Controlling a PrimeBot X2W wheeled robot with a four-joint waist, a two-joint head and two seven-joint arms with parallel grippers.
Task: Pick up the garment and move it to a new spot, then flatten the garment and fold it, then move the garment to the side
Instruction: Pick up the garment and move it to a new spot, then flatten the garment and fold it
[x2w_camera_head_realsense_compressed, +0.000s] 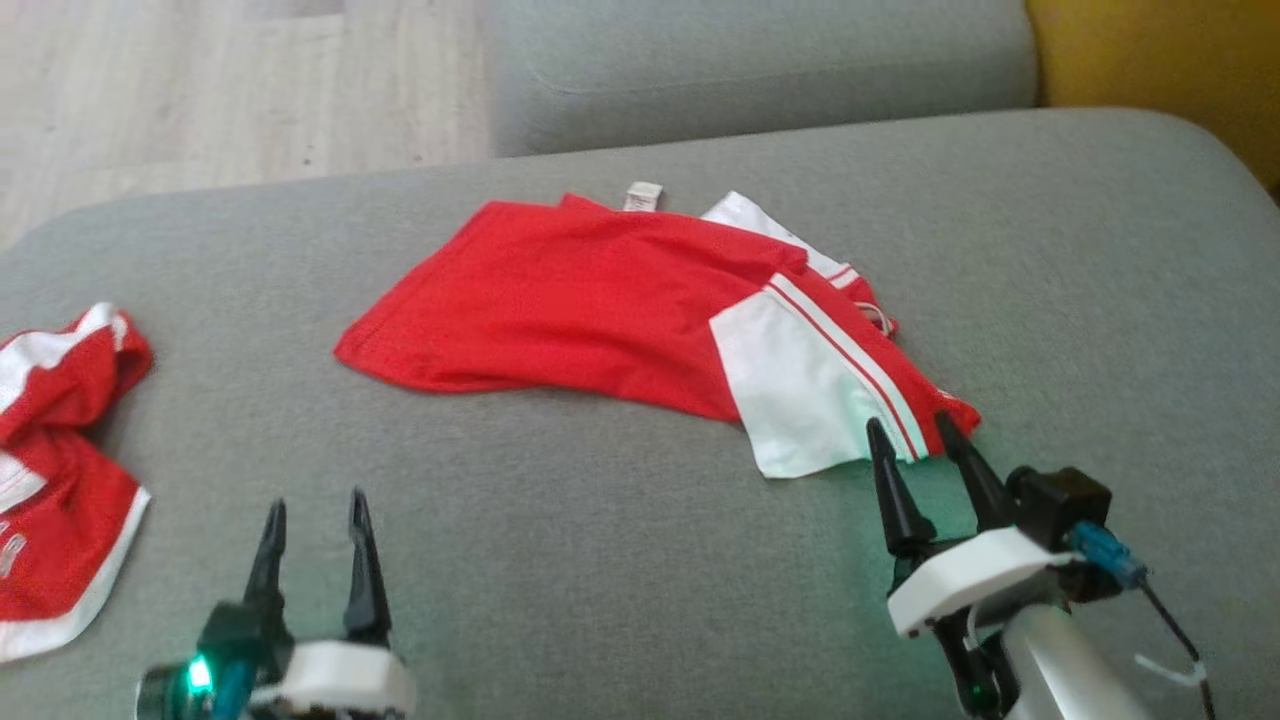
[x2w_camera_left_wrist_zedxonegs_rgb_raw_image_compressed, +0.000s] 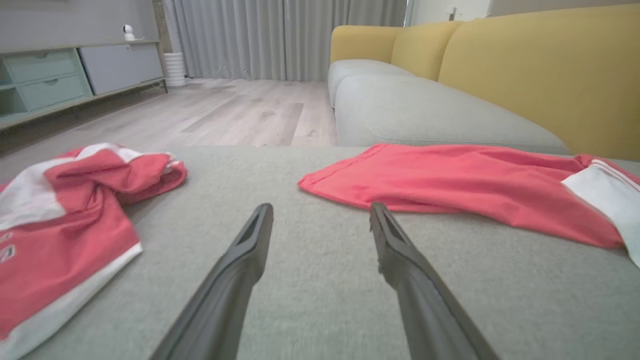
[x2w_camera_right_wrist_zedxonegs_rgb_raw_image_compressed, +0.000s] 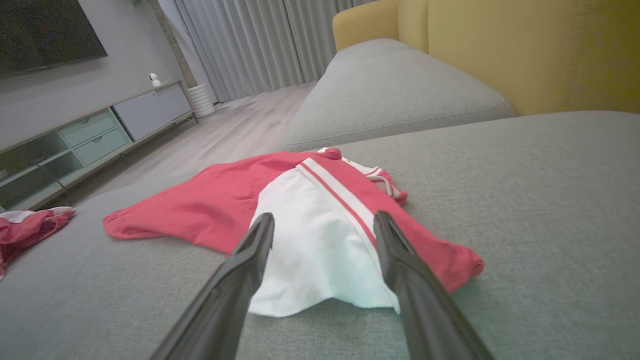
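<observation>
Currently both spread: my right claw (x2w_camera_head_realsense_compressed: 908, 422) at the white corner of the red garment (x2w_camera_head_realsense_compressed: 560, 300), left claw (x2w_camera_head_realsense_compressed: 317, 500) over bare sofa (x2w_camera_head_realsense_compressed: 640, 560).

A broad grey seat cushion (x2w_camera_head_realsense_compressed: 600, 560) spans most of the head view. At the centre of the frame lies a red garment (x2w_camera_head_realsense_compressed: 560, 300), spread out with a white panel at its right end. A crumpled red-and-white garment (x2w_camera_head_realsense_compressed: 60, 480) lies at the left edge, well apart from it.
</observation>
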